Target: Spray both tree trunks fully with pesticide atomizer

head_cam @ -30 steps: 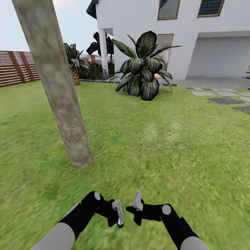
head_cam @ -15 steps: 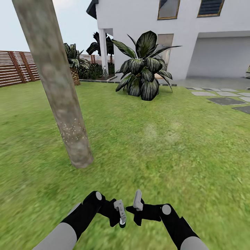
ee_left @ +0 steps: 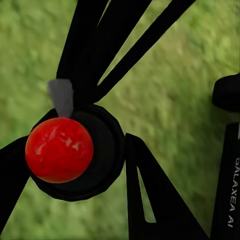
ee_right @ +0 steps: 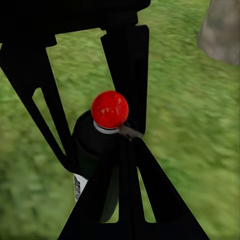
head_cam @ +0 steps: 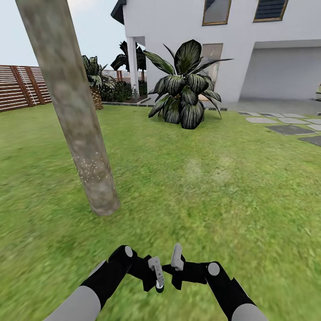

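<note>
1. The tree trunk (head_cam: 71,111) rises from the lawn (head_cam: 214,187) at the left, ahead of the robot.
2. The fence (head_cam: 20,87) runs along the lawn's far left edge, behind the trunk.
3. A broad-leaved plant (head_cam: 185,89) stands at the lawn's far edge, before the house (head_cam: 240,44).
4. Paving slabs (head_cam: 290,125) lie at the far right.
5. Both grippers meet over the near edge, the left gripper (head_cam: 157,275) just beside the right gripper (head_cam: 177,258).
6. The pesticide atomizer (ee_right: 100,145) sits between the fingers.

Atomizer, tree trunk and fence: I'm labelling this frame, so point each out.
pesticide atomizer (ee_left: 59,150): left wrist view, red cap.
tree trunk (head_cam: 76,116): head view, mid bark.
fence (head_cam: 18,87): head view, slats.
</note>
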Controlling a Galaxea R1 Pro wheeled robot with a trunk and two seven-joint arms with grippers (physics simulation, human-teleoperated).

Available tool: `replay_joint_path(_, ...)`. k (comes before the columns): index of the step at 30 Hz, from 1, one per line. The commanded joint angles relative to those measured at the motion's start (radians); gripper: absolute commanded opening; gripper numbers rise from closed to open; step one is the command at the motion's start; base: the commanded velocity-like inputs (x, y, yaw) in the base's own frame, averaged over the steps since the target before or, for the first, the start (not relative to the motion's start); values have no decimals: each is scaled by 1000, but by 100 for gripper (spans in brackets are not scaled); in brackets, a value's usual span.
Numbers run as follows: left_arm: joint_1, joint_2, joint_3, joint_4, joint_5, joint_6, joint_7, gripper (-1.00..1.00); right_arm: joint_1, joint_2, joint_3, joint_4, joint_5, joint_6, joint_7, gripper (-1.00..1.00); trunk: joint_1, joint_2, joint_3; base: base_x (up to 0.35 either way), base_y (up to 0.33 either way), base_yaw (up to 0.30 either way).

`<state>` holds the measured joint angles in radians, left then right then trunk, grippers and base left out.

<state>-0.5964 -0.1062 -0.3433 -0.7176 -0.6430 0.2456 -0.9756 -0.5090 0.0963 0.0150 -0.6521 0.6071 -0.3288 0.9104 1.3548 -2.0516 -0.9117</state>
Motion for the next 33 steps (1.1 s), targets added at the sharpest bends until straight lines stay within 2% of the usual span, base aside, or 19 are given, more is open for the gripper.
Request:
replay_joint_path(1,0,-1,0,-2,-2,11,-5,-100,0,0,-1,-1,8,-5,1,-100,0,0,-1,0,0,0)
replay_joint_path(6,-1,5,0,6,-5,9,-5,-100,0,0,-1,-1,8,-5,1,-100,0,0,-1,0,0,0)
replay_joint_path(10,-3,21,7,35,-7,8,-5,-100,0,0,-1,0,8,-5,1,-100,0,0,-1,0,0,0)
replay_joint_path(13,-7,68,8,46,-7,8,-5,-100,0,0,-1,0,8,-5,1,-100,0,0,-1,0,0,0)
replay_joint_path(17,-3,159,11,49,-4,7,-5,-100,0,-1,-1,2,8,-6,1,-100,0,0,-1,0,0,0)
replay_joint_path(18,-1,178,11,49,-3,6,-5,-100,0,-1,-1,2,8,-6,1,100,0,0,-1,0,0,0)
replay_joint_path(19,0,190,11,49,-2,6,-5,-100,0,-1,-1,2,8,-6,1,100,0,0,-1,0,0,0)
replay_joint_path(23,1,274,13,50,1,7,-4,-100,0,-3,-4,4,9,-6,0,100,0,0,-1,0,0,0)
replay_joint_path(25,0,296,21,51,3,8,-1,-100,0,-5,-7,5,10,-7,-4,100,0,0,-1,0,0,0)
replay_joint_path(26,-1,302,36,58,3,8,7,-100,0,-9,-9,6,11,-8,-7,100,0,0,-1,0,0,0)
replay_joint_path(27,-1,305,70,80,3,9,31,-100,0,-19,-17,7,11,-9,-17,100,0,0,-1,0,0,0)
replay_joint_path(28,-1,305,99,99,3,8,58,-100,1,-35,-28,8,10,-10,-32,100,0,0,-1,0,0,0)
replay_joint_path(29,-1,303,148,131,4,8,109,-100,3,-70,-58,11,9,-10,-68,100,0,0,-1,0,0,0)
replay_joint_path(30,0,302,179,151,5,8,144,-100,3,-93,-89,19,7,-10,-97,100,0,0,-1,0,0,0)
replay_joint_path(31,2,299,219,182,7,8,194,-100,5,-119,-152,42,6,-10,-144,100,0,0,-1,0,0,0)
replay_joint_path(32,3,297,241,204,11,8,224,-100,5,-129,-203,66,6,-10,-177,100,0,0,-1,0,0,0)
replay_joint_path(33,4,294,278,245,37,8,266,-100,6,-141,-298,119,7,-10,-237,100,0,0,-1,0,0,0)
